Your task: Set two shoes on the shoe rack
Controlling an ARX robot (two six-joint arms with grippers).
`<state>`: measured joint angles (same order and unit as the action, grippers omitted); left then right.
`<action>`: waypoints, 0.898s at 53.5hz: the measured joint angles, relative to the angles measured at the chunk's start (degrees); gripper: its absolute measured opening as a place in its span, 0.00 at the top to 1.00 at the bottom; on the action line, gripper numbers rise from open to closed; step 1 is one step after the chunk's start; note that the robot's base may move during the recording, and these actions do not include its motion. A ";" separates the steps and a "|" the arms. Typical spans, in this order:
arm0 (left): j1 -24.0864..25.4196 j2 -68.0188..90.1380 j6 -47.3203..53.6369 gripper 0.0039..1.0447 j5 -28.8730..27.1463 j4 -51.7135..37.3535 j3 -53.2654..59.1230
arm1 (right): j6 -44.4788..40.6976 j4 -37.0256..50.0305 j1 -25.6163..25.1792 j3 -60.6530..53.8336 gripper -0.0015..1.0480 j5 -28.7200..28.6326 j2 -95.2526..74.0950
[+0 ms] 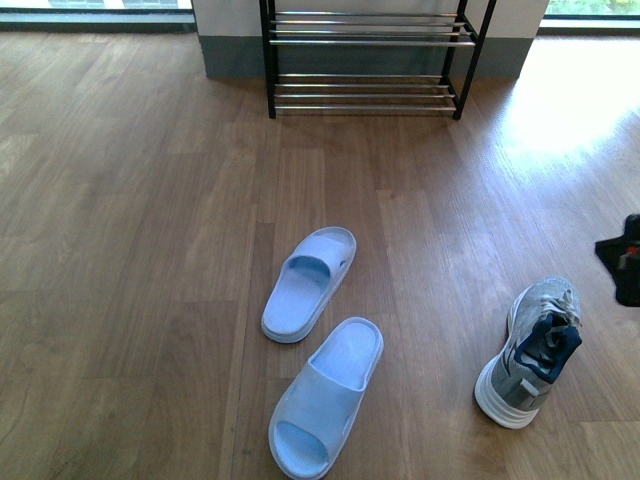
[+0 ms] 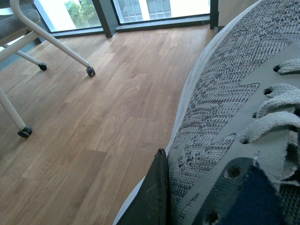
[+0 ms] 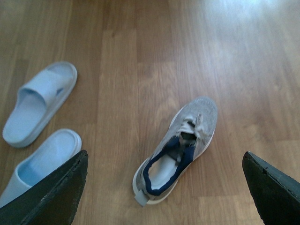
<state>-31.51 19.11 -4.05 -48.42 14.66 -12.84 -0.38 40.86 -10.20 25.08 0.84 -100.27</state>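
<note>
1. Shoe rack (image 1: 366, 60): black frame with shelves of thin silver bars. It stands on the floor (image 1: 150, 250) at the far wall, and the front view shows only its two lower tiers.
2. Floor sneaker (image 1: 530, 352): grey mesh, thick white sole, dark blue collar and lining. It sits upright on the wood planks to the robot's right, toe pointing away from the robot, well apart from the rack.
3. Held sneaker (image 2: 225, 93): same grey mesh with pale laces. It fills much of the left wrist view, with the floor showing beyond it, and it does not appear in the front view.
4. Left hand (image 2: 211, 164): clenched on the held sneaker. One dark finger (image 2: 155, 197) presses against the mesh side, and the other finger is hidden.
5. Right hand (image 3: 164, 153): released, with its two dark fingers (image 3: 51, 197) spread wide. It hangs above the floor sneaker, which shows between them, and touches nothing.
6. Right arm (image 1: 625, 262): only a dark part shows at the right edge of the front view.
7. Slides (image 1: 310, 282): a light blue pair lying on the floor in front of the robot, one just beyond the other, to the left of the floor sneaker.
8. Chair legs (image 2: 28, 42): white tubes on black casters, seen in the left wrist view near tall windows.
</note>
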 joint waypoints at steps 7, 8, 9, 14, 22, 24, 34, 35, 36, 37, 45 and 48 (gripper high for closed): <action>0.00 0.00 0.00 0.99 -0.02 0.00 0.00 | 0.81 -2.38 -0.07 8.07 0.09 -0.44 -14.03; 0.00 0.00 0.00 0.99 -0.02 0.00 0.00 | 0.96 -2.64 -0.13 8.98 0.09 -0.44 -15.50; 0.00 0.00 0.00 0.99 -0.02 0.00 0.00 | 1.07 -2.82 -0.20 9.44 0.09 -0.44 -16.22; 0.00 0.00 0.00 0.99 0.00 0.00 0.00 | 2.95 -5.62 -0.94 13.64 0.09 -1.55 -22.29; 0.00 0.00 0.00 0.99 0.02 0.00 0.00 | 6.25 -8.72 -2.95 19.17 0.09 -1.66 -30.18; 0.00 0.00 0.00 0.99 0.00 0.00 0.00 | 6.71 -8.98 -3.21 20.13 0.09 -1.49 -31.39; 0.00 0.00 0.00 0.99 0.00 0.00 0.00 | 7.78 -10.03 -3.37 23.93 0.09 -1.42 -35.54; 0.00 0.00 0.00 0.99 0.00 0.00 0.00 | 7.78 -10.01 -3.37 24.37 0.09 -1.29 -36.17; 0.00 0.00 0.00 0.99 0.00 0.00 0.00 | 7.78 -9.97 -3.37 24.57 0.09 -1.20 -36.44; 0.00 0.00 0.00 0.99 0.00 0.00 0.00 | 7.76 -9.79 -3.37 24.98 0.09 -0.94 -37.07; 0.00 0.00 0.00 0.99 0.00 0.00 0.00 | 7.82 -9.81 -4.33 28.00 0.09 0.02 -41.64; 0.00 0.00 0.00 0.99 0.00 0.00 0.00 | 7.91 -9.84 -5.42 29.33 0.09 0.66 -43.54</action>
<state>-31.51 19.11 -4.05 -48.42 14.66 -12.84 7.53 31.03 -15.62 54.41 1.50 -143.81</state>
